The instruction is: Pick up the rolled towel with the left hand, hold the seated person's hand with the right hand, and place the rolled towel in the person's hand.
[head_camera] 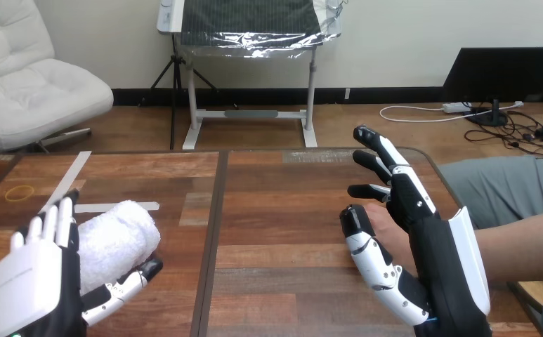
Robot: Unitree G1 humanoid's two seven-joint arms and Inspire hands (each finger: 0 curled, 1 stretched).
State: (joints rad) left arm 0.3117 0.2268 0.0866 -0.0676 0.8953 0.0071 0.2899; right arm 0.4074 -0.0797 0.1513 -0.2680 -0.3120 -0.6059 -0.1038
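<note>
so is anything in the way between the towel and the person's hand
Nothing on the table lies between the towel, at the left hand, and the person's hand. The open right hand stands on the near side of the person's hand, partly covering it, with its thumb toward the towel.

The rolled towel (117, 237) was white terry cloth, nubbly and matt. The worktop (282, 210) was brown wood planking with a low sheen, carrying pale matt tape (131, 206). The left hand (26, 284) wore a smooth, glossy white plastic shell; the right hand (437, 260) looked matt black with white plastic.
</note>
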